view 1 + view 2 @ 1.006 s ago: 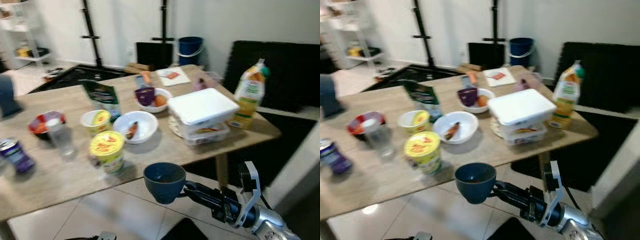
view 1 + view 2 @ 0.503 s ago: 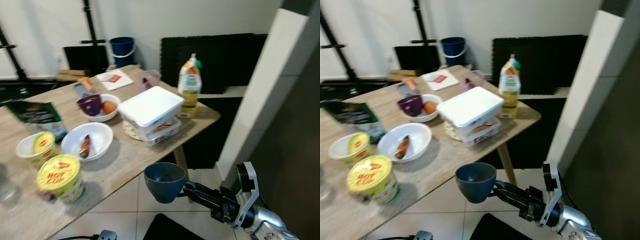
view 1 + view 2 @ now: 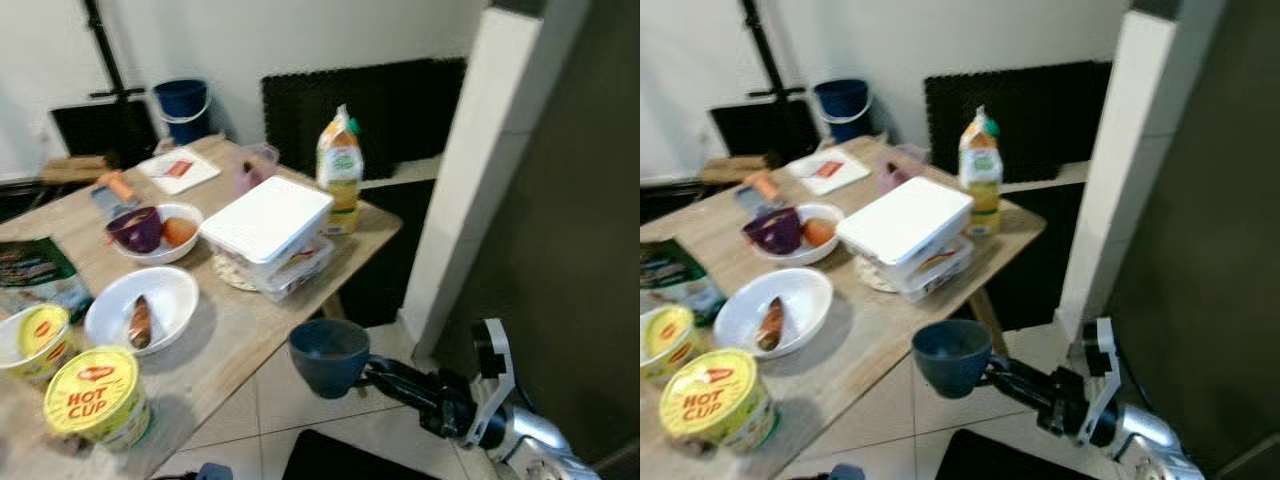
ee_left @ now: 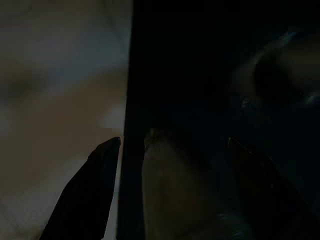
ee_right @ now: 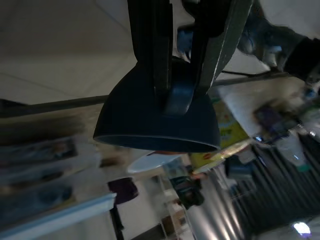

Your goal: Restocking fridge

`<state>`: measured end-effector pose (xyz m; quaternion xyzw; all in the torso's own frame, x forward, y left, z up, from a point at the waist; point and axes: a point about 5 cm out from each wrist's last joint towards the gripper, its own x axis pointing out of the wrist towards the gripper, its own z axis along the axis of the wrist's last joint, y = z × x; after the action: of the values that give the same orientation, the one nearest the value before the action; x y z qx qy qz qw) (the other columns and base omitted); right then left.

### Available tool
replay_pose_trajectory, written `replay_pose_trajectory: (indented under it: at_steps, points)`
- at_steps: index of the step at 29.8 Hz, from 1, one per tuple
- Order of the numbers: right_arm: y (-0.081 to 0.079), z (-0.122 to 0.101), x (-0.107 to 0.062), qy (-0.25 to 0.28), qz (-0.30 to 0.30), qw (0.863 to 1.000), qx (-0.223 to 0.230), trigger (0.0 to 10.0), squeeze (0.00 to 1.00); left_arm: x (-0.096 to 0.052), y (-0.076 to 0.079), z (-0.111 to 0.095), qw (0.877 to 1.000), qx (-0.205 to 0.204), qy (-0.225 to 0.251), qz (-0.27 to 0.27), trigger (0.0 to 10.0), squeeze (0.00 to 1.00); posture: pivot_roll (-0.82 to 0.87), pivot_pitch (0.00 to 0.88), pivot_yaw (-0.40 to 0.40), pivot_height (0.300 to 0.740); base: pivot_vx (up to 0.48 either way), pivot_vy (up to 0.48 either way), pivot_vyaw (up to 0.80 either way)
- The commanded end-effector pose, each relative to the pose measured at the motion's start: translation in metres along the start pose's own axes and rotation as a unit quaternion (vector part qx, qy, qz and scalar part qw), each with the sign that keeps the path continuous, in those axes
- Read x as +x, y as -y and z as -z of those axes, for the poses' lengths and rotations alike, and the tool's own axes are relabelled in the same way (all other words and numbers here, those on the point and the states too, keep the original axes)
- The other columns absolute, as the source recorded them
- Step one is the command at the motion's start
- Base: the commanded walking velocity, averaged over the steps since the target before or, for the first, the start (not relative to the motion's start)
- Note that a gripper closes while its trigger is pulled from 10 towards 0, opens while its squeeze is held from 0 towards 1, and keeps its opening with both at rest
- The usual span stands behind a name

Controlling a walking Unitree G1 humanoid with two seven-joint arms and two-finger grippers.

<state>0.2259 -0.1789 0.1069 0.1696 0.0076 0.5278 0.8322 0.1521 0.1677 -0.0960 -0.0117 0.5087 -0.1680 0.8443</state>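
1. Carrying a dark blue cup (image 3: 328, 355) by its handle, the right gripper (image 3: 372, 372) has its fingers clenched on it, held out over the tiled floor (image 3: 260, 400) just off the counter (image 3: 250, 310) edge
2. By my judgement the step in hand is transport: the cup is off the counter and has to reach the fridge, probably the dark surface (image 3: 570, 250) at the right
3. Next move calls for turning right while keeping the cup level
4. Open floor lies ahead; the white pillar (image 3: 470, 170) and the counter corner near the juice carton (image 3: 340, 165) bound the passage
5. Left gripper (image 4: 170, 200) hangs in shade, fingers parted, grasping nothing
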Motion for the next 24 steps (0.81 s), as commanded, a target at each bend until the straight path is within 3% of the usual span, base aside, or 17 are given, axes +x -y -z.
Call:
replay_pose_trajectory:
  at_steps: [1, 17, 24]
  points:
    - [-0.002, 0.004, 0.002, 0.005, -0.001, 1.0, 0.005, 10.0, 0.0, -0.003, -0.002, 0.016, 1.0, -0.002, -0.026, -0.003, 10.0, 0.0, -0.1, 0.017, 0.072, 0.74, 0.0, 0.0, -0.76]
    - [0.011, -0.013, 0.001, 0.007, 0.043, 0.997, -0.06, 10.0, 0.0, -0.004, -0.004, 0.016, 1.0, 0.001, -0.026, -0.005, 10.0, 0.0, -0.09, 0.007, 0.073, 0.74, 0.0, 0.0, -0.67]
    - [0.014, -0.014, -0.001, 0.006, 0.056, 0.996, -0.065, 10.0, 0.0, -0.004, -0.003, 0.016, 1.0, 0.001, -0.027, -0.004, 10.0, 0.0, -0.1, 0.008, 0.073, 0.74, 0.0, 0.0, -0.64]
